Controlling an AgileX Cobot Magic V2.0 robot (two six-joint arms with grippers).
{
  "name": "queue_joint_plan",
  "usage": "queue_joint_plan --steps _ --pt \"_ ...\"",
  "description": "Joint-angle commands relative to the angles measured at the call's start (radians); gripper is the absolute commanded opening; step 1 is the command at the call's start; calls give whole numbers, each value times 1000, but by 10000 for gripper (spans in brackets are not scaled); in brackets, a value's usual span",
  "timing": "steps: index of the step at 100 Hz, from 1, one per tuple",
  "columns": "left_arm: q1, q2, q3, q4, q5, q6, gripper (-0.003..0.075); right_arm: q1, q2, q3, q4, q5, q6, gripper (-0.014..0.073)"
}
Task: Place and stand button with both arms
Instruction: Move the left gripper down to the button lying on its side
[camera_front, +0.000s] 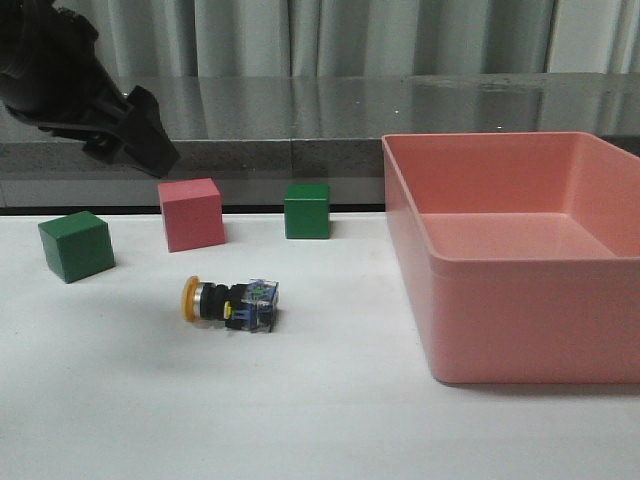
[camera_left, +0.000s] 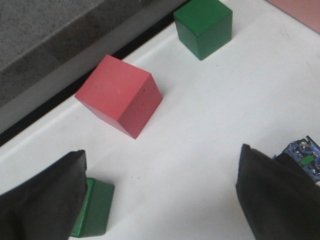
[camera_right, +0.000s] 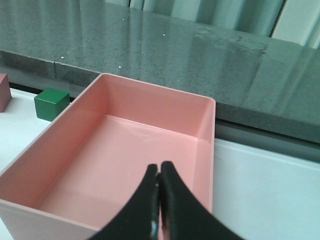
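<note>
On the white table (camera_front: 330, 420) the button (camera_front: 231, 302) lies sideways (left jaws spread, right pressed together).

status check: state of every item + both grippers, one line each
Yellow-capped push-button with black body: lying on its side on the table, ungripped.
Pink plastic bin: upright, empty.
Pink cube: resting flat.
Two green cubes: resting flat, apart.
Left gripper: open, empty.
Right gripper: shut, empty, above the bin.

Plastics and polished stone

The pink bin (camera_front: 500, 300) looked smooth, glossy plastic; the grey ledge (camera_front: 330, 105) polished, speckled stone; the cubes (camera_front: 190, 213) matt.
</note>
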Motion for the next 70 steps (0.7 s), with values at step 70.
queue_joint_plan --steps 70 --pt "246 0 -35 -1005 556 1253 566 -6 1 -27 4 -75 -1 -109"
